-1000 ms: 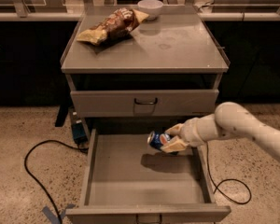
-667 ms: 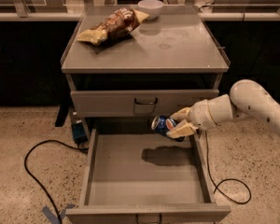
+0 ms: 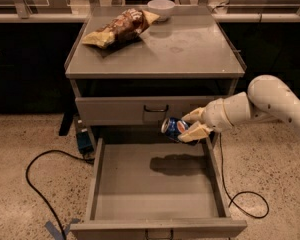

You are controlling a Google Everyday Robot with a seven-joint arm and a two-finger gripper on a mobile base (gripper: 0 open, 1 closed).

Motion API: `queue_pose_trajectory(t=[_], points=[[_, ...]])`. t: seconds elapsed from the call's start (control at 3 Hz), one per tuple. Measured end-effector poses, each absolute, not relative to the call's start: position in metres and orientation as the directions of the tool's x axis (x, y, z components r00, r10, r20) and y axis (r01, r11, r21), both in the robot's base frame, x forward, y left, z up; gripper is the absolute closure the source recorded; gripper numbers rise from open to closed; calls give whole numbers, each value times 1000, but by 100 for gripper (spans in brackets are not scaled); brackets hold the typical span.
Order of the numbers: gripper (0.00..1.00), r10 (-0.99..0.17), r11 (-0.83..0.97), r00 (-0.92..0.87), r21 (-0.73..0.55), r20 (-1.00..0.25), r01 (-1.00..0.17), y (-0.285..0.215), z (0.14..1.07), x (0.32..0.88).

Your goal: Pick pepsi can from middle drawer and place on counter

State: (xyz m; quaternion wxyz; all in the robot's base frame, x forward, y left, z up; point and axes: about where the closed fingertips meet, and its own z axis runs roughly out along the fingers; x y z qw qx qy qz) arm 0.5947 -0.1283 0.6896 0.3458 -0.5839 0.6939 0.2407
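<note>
Nearest the camera, the middle drawer [image 3: 140, 194] stands pulled out, its grey floor bare apart from a dark shadow [image 3: 177, 165] on its far right part. A small dark handle [image 3: 157, 232] sits on its front edge. To the left of the drawer a black cable [image 3: 40, 184] loops over the speckled floor.

Above the drawer's far right part, clear of its floor, the tool [image 3: 186, 128] reaches in from the right on a white arm [image 3: 270, 99]. Its two pale fingers [image 3: 194, 116] are closed on the pepsi can [image 3: 174, 128], one on its far side and one on its near side. The can juts out to the left of the fingers, so its right part is covered by them and its left part is free. Its long axis runs close to level, slightly tilted. The silver end points left and a little up, and the round logo faces the camera.

Just behind the can is the closed upper drawer front [image 3: 115, 111] with a black curved handle [image 3: 156, 108]. Higher and farther back, the grey surface [image 3: 190, 54] of the cabinet carries a yellow-brown chip bag [image 3: 121, 28] on its left part and a white bowl [image 3: 161, 7] at its far edge. Beyond it runs a pale ledge [image 3: 270, 17].
</note>
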Motion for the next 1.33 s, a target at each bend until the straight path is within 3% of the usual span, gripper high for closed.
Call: queue_pose_trajectory(t=[0.67, 1.33], points=[[100, -656, 84, 99, -202, -749, -976, -103, 824, 623], [100, -574, 87, 229, -337, -786, -937, -84, 921, 683]])
